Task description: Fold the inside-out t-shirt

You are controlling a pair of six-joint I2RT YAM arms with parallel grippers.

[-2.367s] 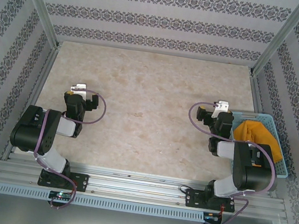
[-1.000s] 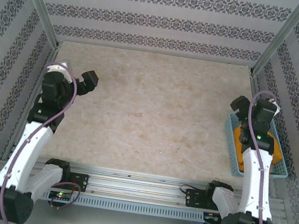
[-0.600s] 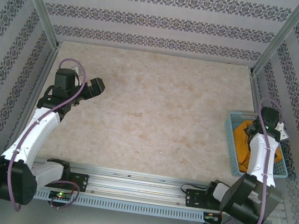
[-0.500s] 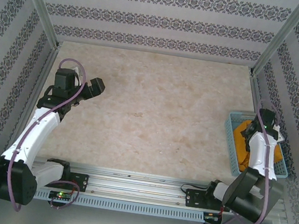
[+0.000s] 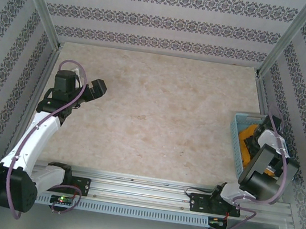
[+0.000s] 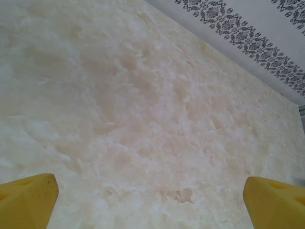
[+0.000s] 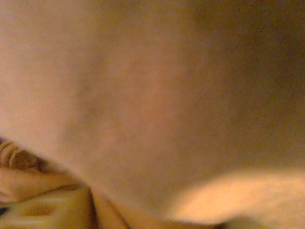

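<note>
The mustard-orange inside-out t-shirt (image 5: 246,140) lies bunched in the light-blue basket (image 5: 235,132) at the table's right edge. My right gripper (image 5: 262,135) points down into the basket, on the shirt. In the right wrist view the shirt's cloth (image 7: 143,95) presses right up to the lens. One yellow finger (image 7: 43,210) shows at the bottom left, and the jaws' spacing is hidden. My left gripper (image 5: 96,88) hovers over the table's left side. It is open (image 6: 150,195), with both yellow fingertips (image 6: 28,198) far apart and nothing between them.
The marbled beige table (image 5: 159,110) stretches between the two arms. Patterned walls and metal posts enclose it on three sides. The basket sits tight against the right wall, and the right arm's elbow (image 5: 260,185) folds over its near end.
The right arm has folded down and pushed its gripper into the basket onto the shirt. The left arm has held its place since half a second ago.
</note>
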